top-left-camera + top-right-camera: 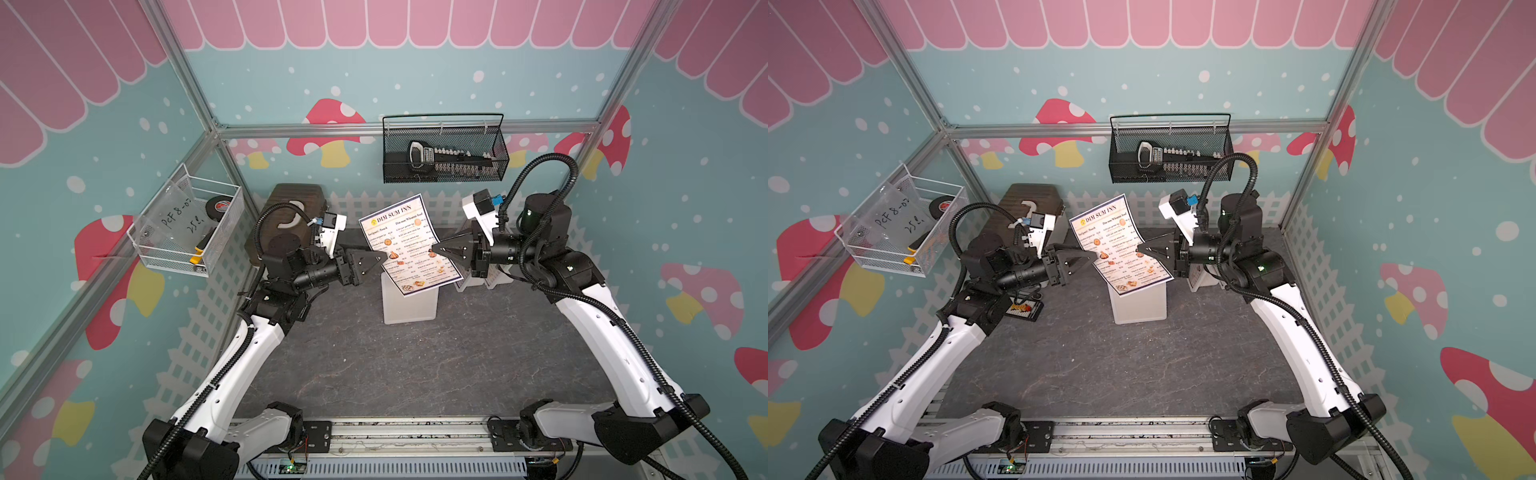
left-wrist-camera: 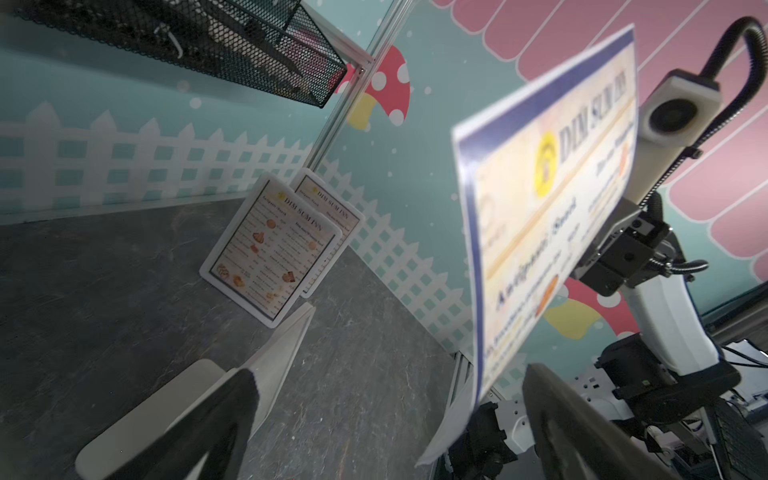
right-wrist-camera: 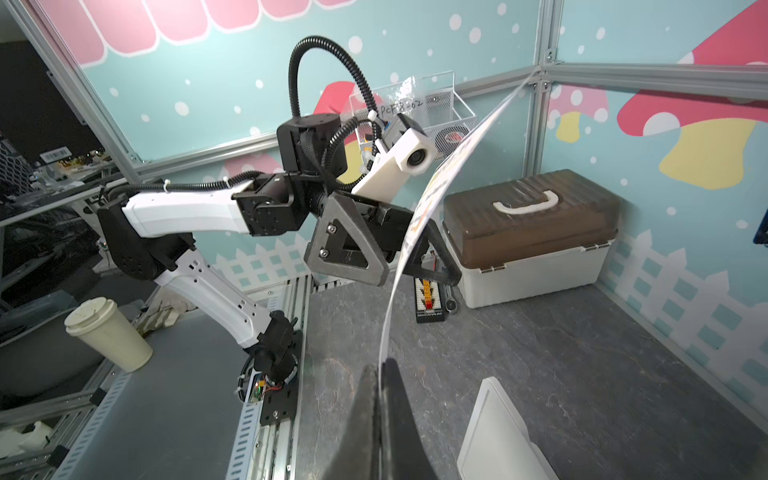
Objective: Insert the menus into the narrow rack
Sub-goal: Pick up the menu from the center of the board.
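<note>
Closest to your right wrist camera, the right gripper (image 3: 381,368) is pressed together on the edge of a menu (image 1: 409,245). The sheet bows upward from it and shows almost edge-on there. The left gripper (image 2: 392,372) is spread wide. In the right wrist view its two fingers (image 3: 322,241) stand either side of the sheet, and you cannot tell whether either touches it. In the left wrist view the sheet is blurred and its lower part shows between the fingers.

In both top views the menu hangs tilted between the two grippers, over the one empty white rack (image 1: 409,309) on the table (image 1: 415,374). Its lower corner covers the rack's top, so you cannot tell whether it has entered the slot.

Count three menus: the held one, plus two other menus (image 2: 270,249) standing tilted by the fence-printed wall, the front one overlapping the back one. In both top views the right arm (image 1: 590,316) hides them almost wholly.

Further out there is one brown-lidded box (image 1: 282,195), partly behind the left arm (image 1: 249,345). There are two baskets: a black basket (image 1: 444,174) on the back wall and a wire basket (image 1: 226,228) on the left wall. In a top view a small card (image 1: 1025,309) peeps from under the left arm, its print too small to read.
</note>
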{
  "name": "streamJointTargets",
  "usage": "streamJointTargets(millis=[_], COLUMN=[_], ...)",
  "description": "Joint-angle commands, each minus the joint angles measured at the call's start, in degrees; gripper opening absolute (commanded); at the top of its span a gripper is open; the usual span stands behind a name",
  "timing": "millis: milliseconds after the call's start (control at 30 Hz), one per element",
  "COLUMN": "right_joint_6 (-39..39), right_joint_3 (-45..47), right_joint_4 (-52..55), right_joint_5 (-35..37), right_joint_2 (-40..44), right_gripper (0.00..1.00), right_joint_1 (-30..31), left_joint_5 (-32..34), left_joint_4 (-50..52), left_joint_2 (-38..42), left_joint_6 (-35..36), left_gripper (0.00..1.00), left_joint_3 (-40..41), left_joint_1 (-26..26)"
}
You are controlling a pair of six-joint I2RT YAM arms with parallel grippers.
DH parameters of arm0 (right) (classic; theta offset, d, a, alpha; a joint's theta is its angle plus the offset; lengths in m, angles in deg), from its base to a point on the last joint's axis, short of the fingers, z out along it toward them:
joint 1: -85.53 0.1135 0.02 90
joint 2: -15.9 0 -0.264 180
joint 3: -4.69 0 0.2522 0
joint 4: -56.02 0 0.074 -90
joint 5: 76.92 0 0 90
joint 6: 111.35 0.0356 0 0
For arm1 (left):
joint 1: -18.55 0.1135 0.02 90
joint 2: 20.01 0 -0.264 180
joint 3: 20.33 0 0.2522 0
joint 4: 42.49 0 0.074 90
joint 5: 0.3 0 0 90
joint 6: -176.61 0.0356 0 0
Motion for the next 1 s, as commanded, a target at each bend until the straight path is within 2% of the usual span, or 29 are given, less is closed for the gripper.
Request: streamJointTargets(millis=[0, 100, 167, 300, 400, 633, 767, 967], right_joint_6=[6.13, 8.70, 10.28, 15.42, 18.56, 22.08, 27.01, 35.67], right_joint_3=[1.22, 3.65, 5.24, 8.15, 10.09, 13.10, 16.29, 19.96], right_joint_4=[-7.60, -10.85, -10.99, -11.79, -13.51, -13.89, -20.05, -31.54], right_joint_5=[-0.47, 2.31, 7.53, 13.28, 13.36, 17.87, 18.54, 15.50], right_joint_2=[0.69, 2.19, 3.20, 4.58, 5.57, 7.84, 8.86, 8.41], right_gripper=[0.00, 0.00, 0.00, 0.00, 0.00, 0.00, 0.00, 0.00], right_joint_1=[0.21, 0.23, 0.15, 0.22, 0.20, 0.16, 0.18, 0.22], left_joint_5=[-2.67, -1.55, -1.63, 1.61, 3.09, 3.62, 3.38, 3.22], left_joint_4=[-7.82, -3.41, -5.62, -11.35, -15.83, -18.85, -19.43, -18.97], left_joint_2=[-0.39, -1.68, -2.31, -1.90, -1.73, -2.33, -2.94, -3.90], left_joint_6=[-2.70, 1.42, -0.06, -2.94, -5.48, -7.55, -8.14, -7.79], left_gripper=[0.99, 0.99, 0.98, 0.84, 0.71, 0.52, 0.43, 0.37], left_joint_3=[-1.72, -5.21, -5.62, -4.01, -2.76, -2.51, -2.34, -2.49], left_joint_1=[-2.59, -5.47, -5.66, -5.57, -5.57, -5.39, -5.31, -5.30])
